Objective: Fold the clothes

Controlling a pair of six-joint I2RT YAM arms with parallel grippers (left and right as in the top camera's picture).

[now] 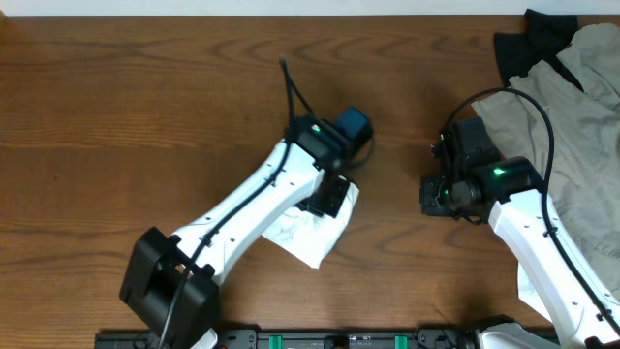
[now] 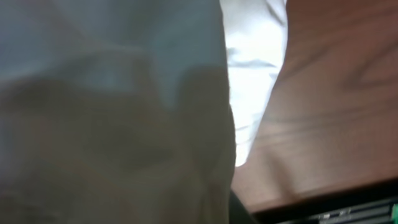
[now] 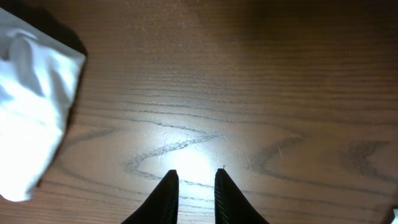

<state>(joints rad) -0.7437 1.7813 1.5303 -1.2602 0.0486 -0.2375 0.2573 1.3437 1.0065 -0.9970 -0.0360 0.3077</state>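
The white T-shirt lies folded into a small bundle on the wooden table, near the front at the middle. My left gripper is raised above the bundle's far edge. In the left wrist view the white cloth fills about the left two thirds and hides the fingers. My right gripper hovers over bare wood to the right of the shirt, with its fingers a narrow gap apart and nothing between them. In the overhead view the right gripper points nearly straight down at the table.
A beige-grey garment is spread at the right edge of the table, partly under my right arm. A black garment lies at the far right corner. The table's front edge runs close in front of the bundle.
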